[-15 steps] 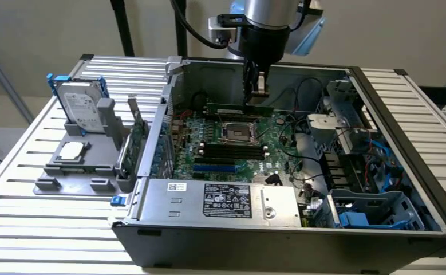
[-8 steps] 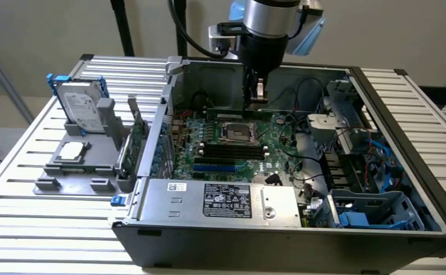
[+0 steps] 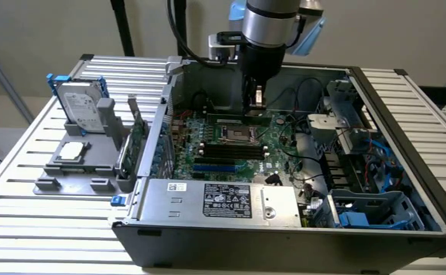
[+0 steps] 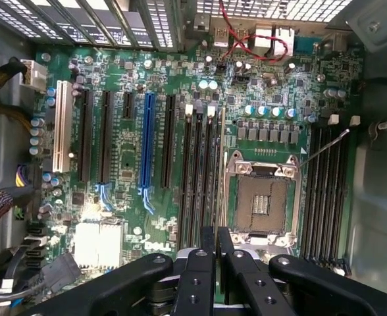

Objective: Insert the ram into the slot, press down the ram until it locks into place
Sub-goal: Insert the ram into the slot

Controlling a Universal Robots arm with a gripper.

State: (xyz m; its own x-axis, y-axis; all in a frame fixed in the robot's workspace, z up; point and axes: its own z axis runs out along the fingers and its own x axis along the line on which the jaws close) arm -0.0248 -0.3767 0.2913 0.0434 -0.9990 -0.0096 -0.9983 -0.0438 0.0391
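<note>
In the exterior view, the arm is hanging down into the open computer case (image 3: 284, 246). The claw (image 3: 255, 102) is standing over the ram (image 3: 234, 118), which is lying lengthwise just behind the processor socket (image 3: 234, 134). I cannot tell whether the stick is seating or only hovering. If it is sitting tilted, a push is likely jamming one end or flexing the board.

In the wrist view, the claw (image 4: 214, 263) is pinching almost closed on the ram (image 4: 220, 164). The stick is showing edge-on, running along the black slots (image 4: 199, 171) on the side nearest the processor socket (image 4: 259, 204). If that edge is lying slightly off its groove, pressing is risking scraping the motherboard (image 4: 121, 164) or leaving the latches unlocked.
</note>
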